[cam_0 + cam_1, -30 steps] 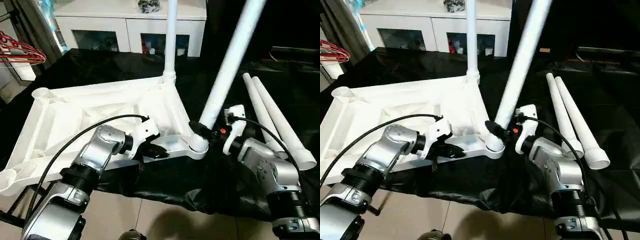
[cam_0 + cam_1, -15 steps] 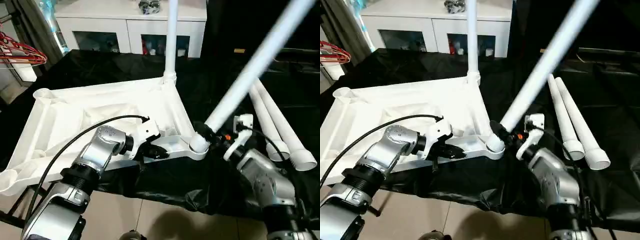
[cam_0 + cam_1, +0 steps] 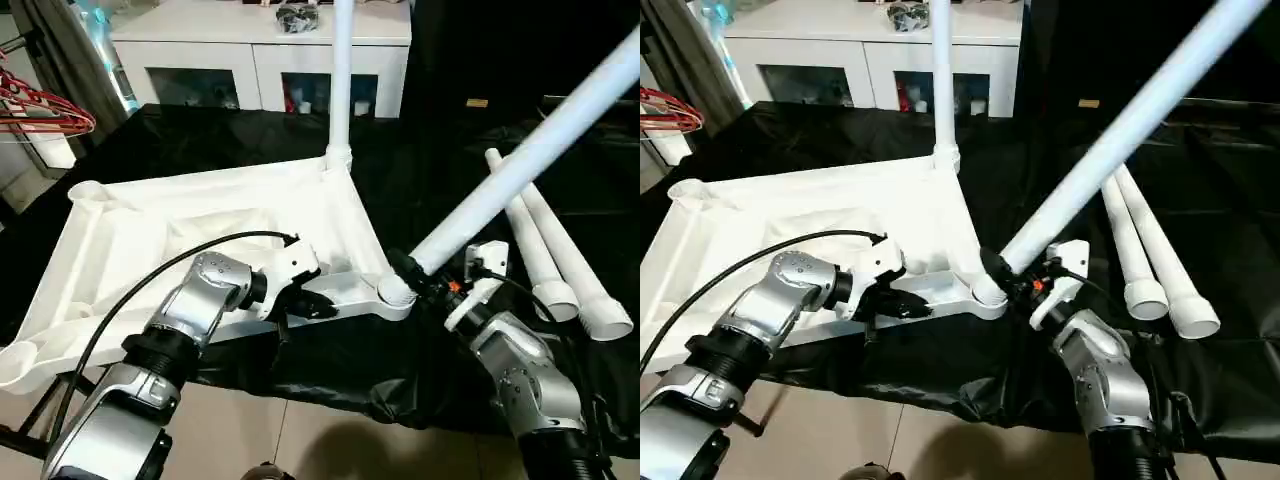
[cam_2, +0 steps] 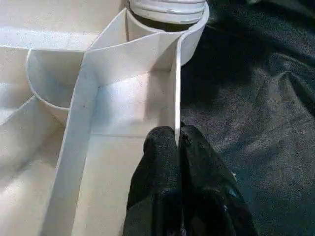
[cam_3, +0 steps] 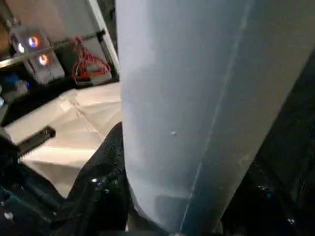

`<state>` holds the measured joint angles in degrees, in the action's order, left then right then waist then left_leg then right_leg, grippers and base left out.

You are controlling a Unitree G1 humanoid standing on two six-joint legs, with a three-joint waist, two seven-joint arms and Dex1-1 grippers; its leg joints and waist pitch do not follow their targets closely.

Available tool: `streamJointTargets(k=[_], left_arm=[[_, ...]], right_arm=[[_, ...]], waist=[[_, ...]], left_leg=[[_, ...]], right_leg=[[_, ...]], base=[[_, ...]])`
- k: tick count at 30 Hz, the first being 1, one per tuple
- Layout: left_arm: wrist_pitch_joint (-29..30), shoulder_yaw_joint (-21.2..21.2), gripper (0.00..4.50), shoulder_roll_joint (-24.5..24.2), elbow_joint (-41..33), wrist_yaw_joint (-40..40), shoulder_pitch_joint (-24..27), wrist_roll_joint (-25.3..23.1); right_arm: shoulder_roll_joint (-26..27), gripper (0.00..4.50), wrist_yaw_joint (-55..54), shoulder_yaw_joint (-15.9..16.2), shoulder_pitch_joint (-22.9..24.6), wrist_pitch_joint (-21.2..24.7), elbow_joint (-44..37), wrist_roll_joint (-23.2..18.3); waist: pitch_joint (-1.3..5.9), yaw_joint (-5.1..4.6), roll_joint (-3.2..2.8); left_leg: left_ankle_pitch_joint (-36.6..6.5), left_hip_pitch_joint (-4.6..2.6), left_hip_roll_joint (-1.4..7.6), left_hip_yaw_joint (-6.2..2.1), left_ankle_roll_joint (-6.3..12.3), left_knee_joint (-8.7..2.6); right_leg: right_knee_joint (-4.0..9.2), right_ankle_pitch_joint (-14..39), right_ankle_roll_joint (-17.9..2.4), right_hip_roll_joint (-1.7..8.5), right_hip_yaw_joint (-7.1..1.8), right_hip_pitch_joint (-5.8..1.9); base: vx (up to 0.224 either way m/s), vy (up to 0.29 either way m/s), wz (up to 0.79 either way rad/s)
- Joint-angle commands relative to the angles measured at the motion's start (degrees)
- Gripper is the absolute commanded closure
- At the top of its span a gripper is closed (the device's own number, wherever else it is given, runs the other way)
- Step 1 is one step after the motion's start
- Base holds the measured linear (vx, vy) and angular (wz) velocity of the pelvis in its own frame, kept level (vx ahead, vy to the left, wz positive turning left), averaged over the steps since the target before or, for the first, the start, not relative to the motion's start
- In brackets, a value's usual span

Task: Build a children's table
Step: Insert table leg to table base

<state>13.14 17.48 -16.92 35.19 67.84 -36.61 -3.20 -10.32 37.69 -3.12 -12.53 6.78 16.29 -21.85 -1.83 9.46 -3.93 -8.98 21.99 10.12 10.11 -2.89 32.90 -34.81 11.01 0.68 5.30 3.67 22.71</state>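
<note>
Tabletop rim being pinched by left gripper, tilted leg being clamped at its base by right gripper, at the near corner socket

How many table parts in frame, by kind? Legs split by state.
Tabletop: 1
Leg standing in far corner socket: 1
Leg in right gripper, tilted at near socket: 1
Loose legs on black cloth: 2
Total: 5 parts, 4 of them legs
</note>
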Motion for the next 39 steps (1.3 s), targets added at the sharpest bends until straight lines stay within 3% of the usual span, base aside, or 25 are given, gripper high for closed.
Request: streamJointTargets(k=[1, 5, 6, 8, 11, 17, 21, 29, 35, 39], left_arm=[[0.12, 0.45, 4.5, -1.29, 1.26, -0.05, -0.65, -0.95], [-0.23, 0.68, 4.5, -1.49, 1.18, -0.03, -0.42, -1.02], [-0.32, 0.85, 4.5, -1.58, 0.92, 0.11, -0.29, -1.04], [-0.51, 1.19, 4.5, -1.81, 0.5, 0.44, -0.05, -1.05], [-0.69, 1.61, 4.5, -2.14, 0.08, 1.09, 0.21, -1.07], [-0.84, 2.27, 4.5, -2.75, -0.35, 2.24, 0.46, -1.07], [-1.05, 2.74, 4.5, -3.27, -0.7, 3.34, 0.4, -0.98], [-4.12, 5.28, 4.5, -5.62, -2.94, 11.09, 0.6, -0.26], [-6.7, 6.82, 4.5, -6.95, -3.12, 15.35, -0.55, -0.25], [-8.04, 7.51, 4.5, -7.68, -1.58, 16.86, -2.34, -0.99]], right_arm=[[-1.87, 2.61, -2.12, 0.93, 2.65, 1.92, 3.54, 4.59], [-2.42, 2.61, -1.38, 2.28, 2.45, 1.93, 2.69, 5.44], [-2.79, 2.61, -0.85, 2.81, 2.16, 1.99, 2.62, 5.78], [-3.56, 2.61, 0.29, 3.89, 1.62, 2.4, 2.56, 6.06], [-4.68, 2.61, 2.11, 5.19, 0.69, 3.03, 2.67, 6.46], [-7.9, 2.61, 7.44, 8.6, -1.61, 3.64, 3.63, 8.05], [-9.75, 2.61, 11.78, 10.32, -3.21, 3.96, 4.63, 7.97], [-13.06, 2.61, 21.66, 13.94, -5.51, 3.79, 6.43, 8.05], [-15.55, 2.61, 28.08, 16.27, -5.63, 2.66, 6.27, 8.58], [-16.8, 2.61, 31.42, 17.57, -5.51, 1.58, 6.04, 9.04]], waist=[[2.42, -0.33, 0.28], [2.4, -0.33, 0.29], [2.37, -0.42, 0.91], [2.39, -0.31, 0.59], [2.42, -0.34, 0.79], [2.83, -0.29, 0.99], [2.95, -0.17, 1.2], [2.97, -0.05, 1.54], [3.09, 0.3, 1.65], [2.65, 0.41, 1.92]], left_leg=[[-25.4, -1.13, 2.99, -1.77, -1.27, -5.07], [-24.77, -1.02, 3.01, -1.69, -0.97, -5.1], [-24.89, -1.06, 3.01, -1.6, -0.82, -5.14], [-24.18, -1.05, 3.05, -1.64, -0.69, -5.09], [-23.69, -0.95, 3.05, -1.62, -0.51, -5.13], [-18.8, -0.72, 3.02, -1.26, 0.9, -4.78], [-17.96, -0.81, 3.05, -1.18, 1.45, -4.7], [-18.42, -0.9, 3.21, -1.12, 1.68, -4.69], [-17.61, -1.02, 3.35, -1.04, 2.09, -4.61], [-20.09, -1.19, 3.37, -1.08, 1.5, -4.89]], right_leg=[[5.9, 24.68, -8.02, 4.1, -2.61, -1.35], [5.81, 23.33, -8.29, 4.01, -2.62, -1.36], [5.97, 23.89, -8.16, 4.02, -2.62, -1.36], [5.91, 23.94, -8.09, 4.08, -2.67, -1.32], [5.81, 23.57, -8.06, 4.03, -2.65, -1.45], [5.17, 15.88, -10.01, 3.8, -2.5, -1.94], [5.09, 14.8, -10.57, 3.77, -2.37, -2.07], [5.07, 14.99, -11.11, 3.78, -2.33, -2.12], [4.76, 12.17, -12.18, 3.73, -2.28, -2.15], [5.09, 15.12, -11.81, 3.81, -2.38, -1.97]], base=[[0.0, 0.0, 0.0], [0.0, 0.0, 0.0], [0.0, 0.0, 0.0], [0.0, 0.0, 0.0], [0.0, 0.0, 0.0], [0.0, 0.0, 0.0], [0.0, 0.0, 0.0], [0.0, 0.0, 0.0], [0.0, 0.0, 0.0], [0.0, 0.0, 0.0]])
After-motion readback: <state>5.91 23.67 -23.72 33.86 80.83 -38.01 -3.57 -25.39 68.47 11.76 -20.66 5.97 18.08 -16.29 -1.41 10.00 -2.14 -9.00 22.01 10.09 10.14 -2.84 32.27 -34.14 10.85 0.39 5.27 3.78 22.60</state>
